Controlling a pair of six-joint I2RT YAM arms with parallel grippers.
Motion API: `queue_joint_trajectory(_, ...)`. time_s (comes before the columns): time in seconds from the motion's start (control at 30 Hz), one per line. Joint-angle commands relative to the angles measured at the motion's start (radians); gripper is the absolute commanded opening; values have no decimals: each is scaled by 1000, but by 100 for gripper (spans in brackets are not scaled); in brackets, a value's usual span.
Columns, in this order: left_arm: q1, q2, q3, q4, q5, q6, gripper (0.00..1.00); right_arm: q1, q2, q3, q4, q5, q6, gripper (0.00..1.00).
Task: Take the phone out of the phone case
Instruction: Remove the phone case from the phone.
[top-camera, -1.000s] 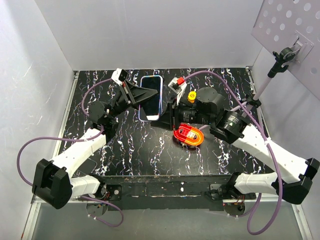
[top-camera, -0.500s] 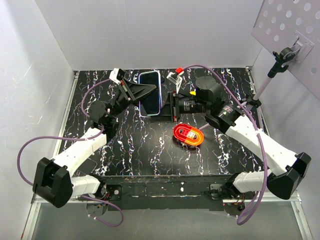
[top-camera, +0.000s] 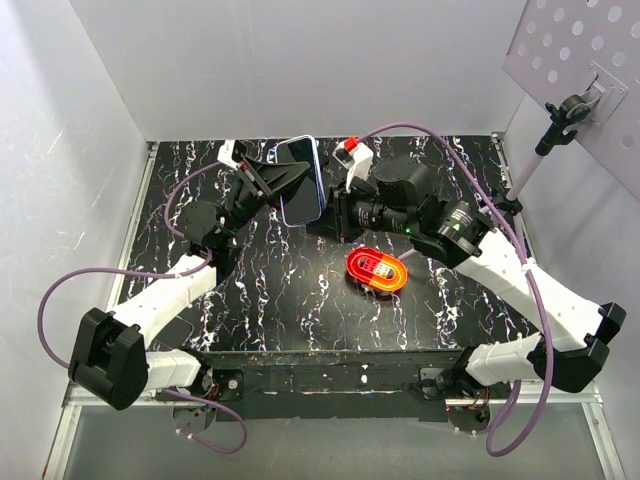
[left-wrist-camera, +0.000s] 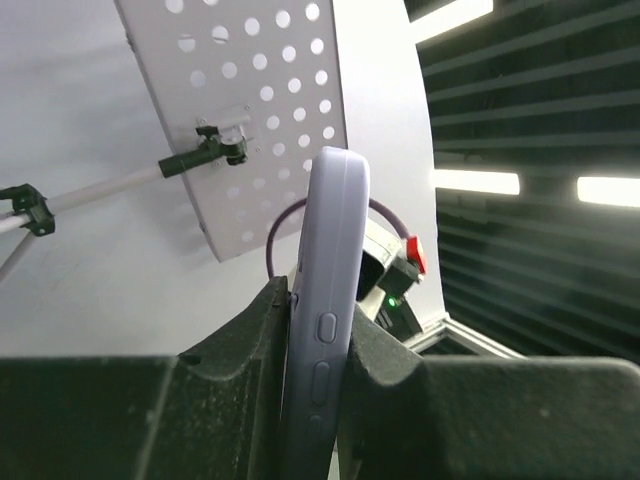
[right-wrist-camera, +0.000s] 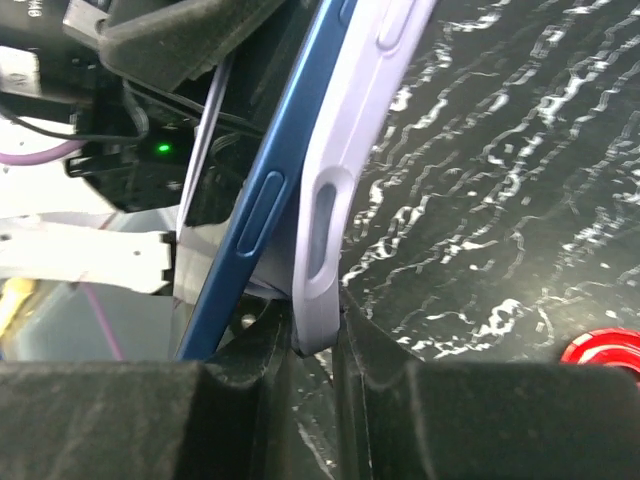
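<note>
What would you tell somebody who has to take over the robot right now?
Left gripper: jaws shut across the case, holding it up.
Right gripper: jaws shut on one case edge.
Phone: mostly in the case, but at that edge the case has peeled away from its blue side.
Done: case lifted, peel started.
Left to do: peel the case off the rest of the way and get the phone free.

The top view looks down from behind over the whole surface (top-camera: 280, 300); both wrist views sit close, sharing the phone case (left-wrist-camera: 325, 300) edge-on.
</note>
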Motion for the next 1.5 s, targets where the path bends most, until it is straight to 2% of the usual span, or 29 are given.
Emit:
queue_joint_trajectory(0.0,-203,-119,-9,91,193,-146,0,-19,214,-89,50,634,-177,1)
queue_joint_trajectory(0.13,-200,-175,-14,-101,185,25,0,-19,93,-153,73,245,-90,2)
queue_joint_trajectory(0.17,-196,-194,5,-177,191,91,0,-20,64,-183,90,128,-59,13)
queue_joint_trajectory(0.23,-191,-234,49,-439,176,289,0,-20,15,-214,65,14,11,25)
queue_joint_trajectory(0.3,-182,-255,89,-605,138,430,0,-19,-42,-254,48,-61,65,32)
queue_joint_trajectory(0.37,-164,-260,100,-678,106,501,0,-22,-108,-300,44,-110,110,43)
queue_joint_trajectory(0.47,-141,-269,89,-700,58,527,0,-20,-223,-383,65,-132,153,57)
queue_joint_trajectory(0.53,-127,-269,86,-698,46,535,0,-28,-292,-426,82,-146,177,62)
queue_joint_trajectory(0.67,-114,-258,94,-690,53,529,0,-55,-367,-437,149,-193,274,63)
queue_joint_trajectory(1.0,-110,-263,88,-695,33,506,0,-102,-415,-475,436,-331,547,60)
queue_joint_trajectory(1.47,-90,-266,62,-673,-25,472,0,-100,-409,-497,475,-385,582,52)
